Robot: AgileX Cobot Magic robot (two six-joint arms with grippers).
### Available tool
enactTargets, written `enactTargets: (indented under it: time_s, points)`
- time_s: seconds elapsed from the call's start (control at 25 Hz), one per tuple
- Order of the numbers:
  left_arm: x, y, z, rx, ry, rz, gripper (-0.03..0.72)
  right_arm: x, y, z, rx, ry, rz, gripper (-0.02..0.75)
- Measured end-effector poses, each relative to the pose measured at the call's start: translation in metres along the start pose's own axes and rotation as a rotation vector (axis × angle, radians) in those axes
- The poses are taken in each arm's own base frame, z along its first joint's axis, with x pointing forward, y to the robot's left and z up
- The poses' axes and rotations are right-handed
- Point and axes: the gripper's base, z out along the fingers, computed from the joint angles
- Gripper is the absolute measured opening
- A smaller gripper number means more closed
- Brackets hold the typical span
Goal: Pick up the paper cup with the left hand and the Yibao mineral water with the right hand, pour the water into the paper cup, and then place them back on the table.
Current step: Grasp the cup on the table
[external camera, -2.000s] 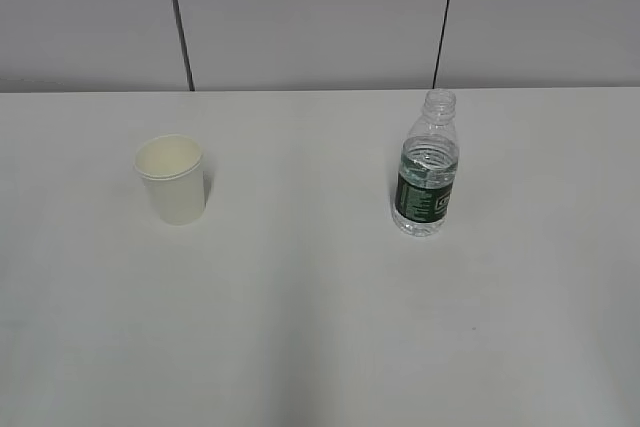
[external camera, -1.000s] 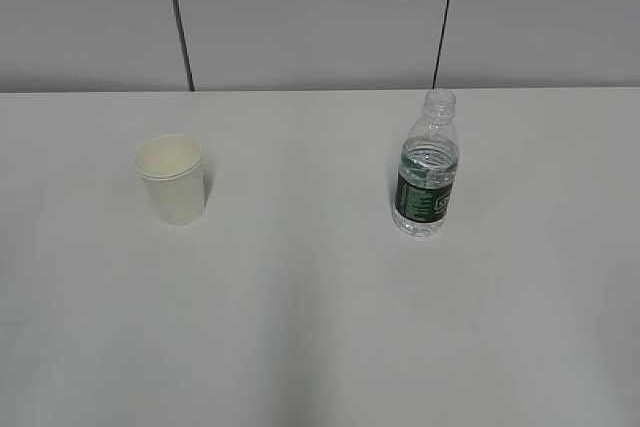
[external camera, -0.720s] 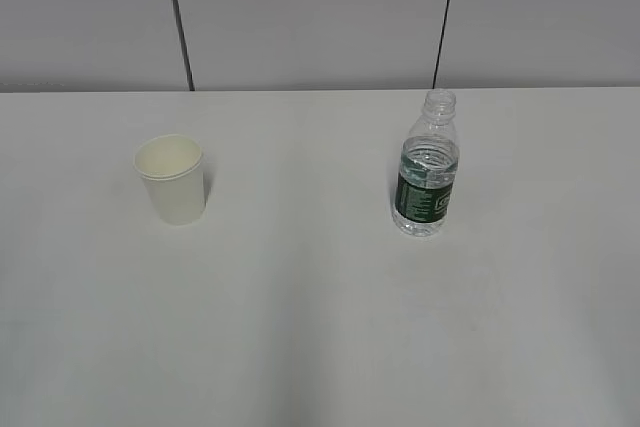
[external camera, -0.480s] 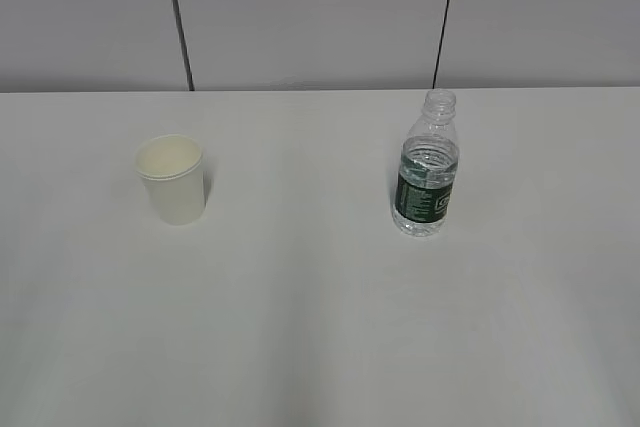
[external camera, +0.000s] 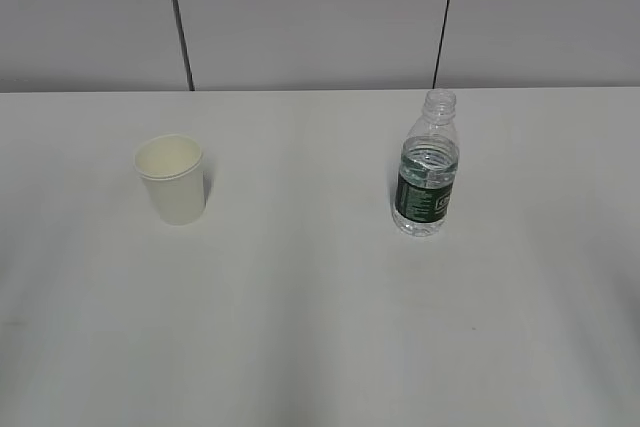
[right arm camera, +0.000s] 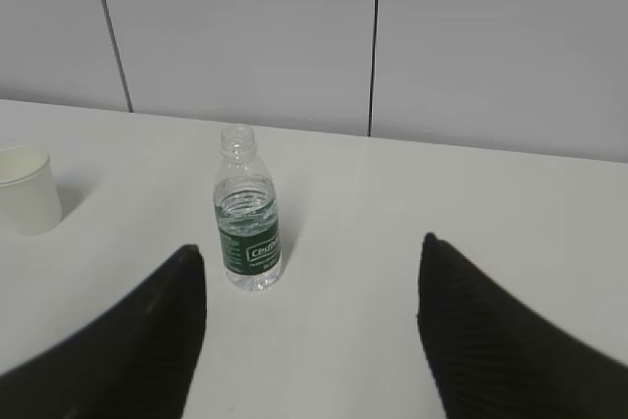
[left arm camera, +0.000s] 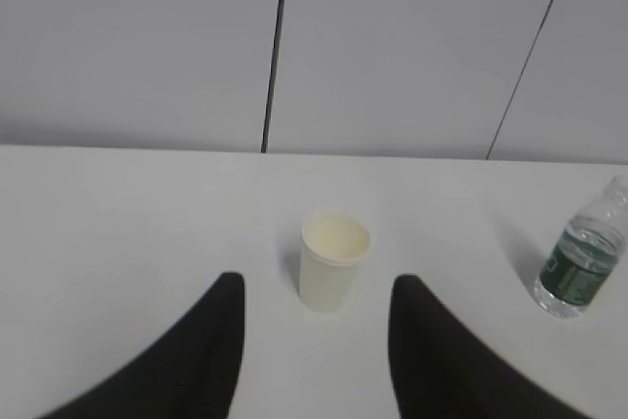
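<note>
The cream-white paper cup stands upright on the white table, left of centre. The capless Yibao bottle with its dark green label stands upright to the right, partly filled with clear water. Neither arm shows in the exterior view. In the left wrist view my left gripper is open and empty, with the cup just beyond and between its fingertips and the bottle far right. In the right wrist view my right gripper is open and empty, the bottle ahead near its left finger, the cup at the left edge.
A grey panelled wall with dark vertical seams runs behind the table's far edge. Bare white tabletop surrounds the cup and bottle on all sides.
</note>
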Motion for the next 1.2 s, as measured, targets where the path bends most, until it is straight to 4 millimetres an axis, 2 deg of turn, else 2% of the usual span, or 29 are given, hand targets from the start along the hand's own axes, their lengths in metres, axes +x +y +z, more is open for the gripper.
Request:
enactTargets:
  time_s: [0.04, 0.12, 0.16, 0.24, 0.36, 0.6, 0.84, 0.88, 0.92, 1.04, 1.2]
  points:
    - [-0.004, 0.000, 0.005, -0.001, -0.015, 0.011, 0.308, -0.003, 0.000, 0.007, 0.005, -0.002, -0.009, 0.499]
    - [-0.010, 0.000, 0.014, -0.004, -0.047, 0.032, 0.308, -0.003, 0.000, 0.007, 0.005, -0.002, -0.009, 0.499]
    - [-0.014, 0.000, 0.017, -0.005, -0.072, 0.039, 0.308, -0.009, -0.001, 0.018, 0.014, -0.022, -0.031, 0.499]
    - [-0.020, 0.001, 0.025, -0.009, -0.112, 0.045, 0.308, -0.013, -0.001, 0.024, 0.015, -0.049, -0.037, 0.499]
    - [-0.024, 0.002, 0.039, -0.015, -0.152, 0.047, 0.308, -0.017, -0.001, 0.031, 0.014, -0.071, -0.042, 0.499]
    - [-0.003, 0.007, 0.074, -0.033, -0.095, 0.044, 0.308, -0.018, 0.000, 0.046, 0.011, -0.053, -0.046, 0.499]
    - [0.014, 0.012, 0.097, -0.047, -0.076, 0.003, 0.307, -0.006, 0.001, 0.062, 0.002, -0.078, -0.051, 0.499]
    - [0.016, 0.012, 0.101, -0.049, -0.074, -0.014, 0.307, -0.001, 0.001, 0.067, 0.000, -0.076, -0.049, 0.499]
    - [0.019, 0.013, 0.104, -0.053, -0.061, -0.025, 0.307, 0.013, 0.002, 0.074, -0.007, -0.032, -0.026, 0.499]
    - [0.025, 0.015, 0.114, -0.061, -0.025, -0.035, 0.307, 0.016, 0.003, 0.078, -0.012, -0.109, 0.004, 0.499]
    - [0.028, 0.016, 0.122, -0.069, -0.013, -0.035, 0.307, 0.028, 0.003, 0.086, -0.013, -0.097, 0.022, 0.499]
